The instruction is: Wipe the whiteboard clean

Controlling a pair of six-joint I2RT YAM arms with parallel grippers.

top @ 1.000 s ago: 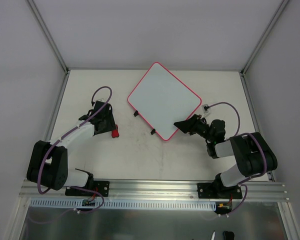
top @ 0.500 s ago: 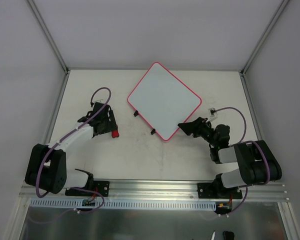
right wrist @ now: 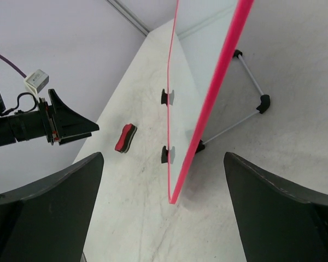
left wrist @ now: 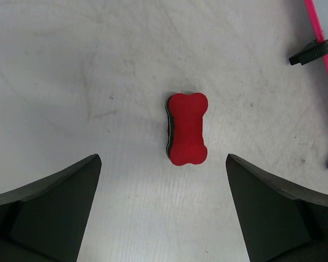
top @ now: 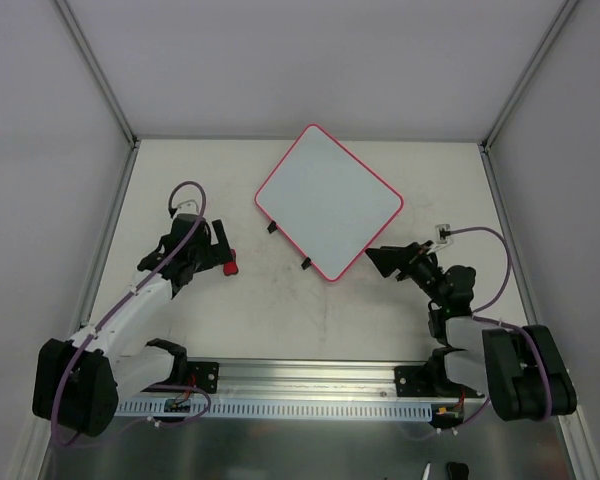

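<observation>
The whiteboard [top: 328, 200] has a white face and a pink-red frame, and it stands tilted on a wire stand in the middle of the table. I see no marks on its face. A small red bow-shaped eraser [top: 230, 267] lies flat on the table to its left. In the left wrist view the eraser [left wrist: 186, 129] sits just ahead of my left gripper [left wrist: 163, 158], which is open and apart from it. My right gripper [right wrist: 164, 158] is open too, and it faces the board's near corner [right wrist: 177, 194] edge-on without touching it.
Two black clips [right wrist: 165, 97] sit on the board's lower edge. Thin wire legs with black feet [right wrist: 262, 102] prop the board from behind. Grey walls and metal rails [top: 110, 240] enclose the table. The left gripper [right wrist: 71, 124] shows in the right wrist view.
Both grippers have opened wide. The left one drew back slightly to the left. The right one pulled away from the board's corner toward the near right.
</observation>
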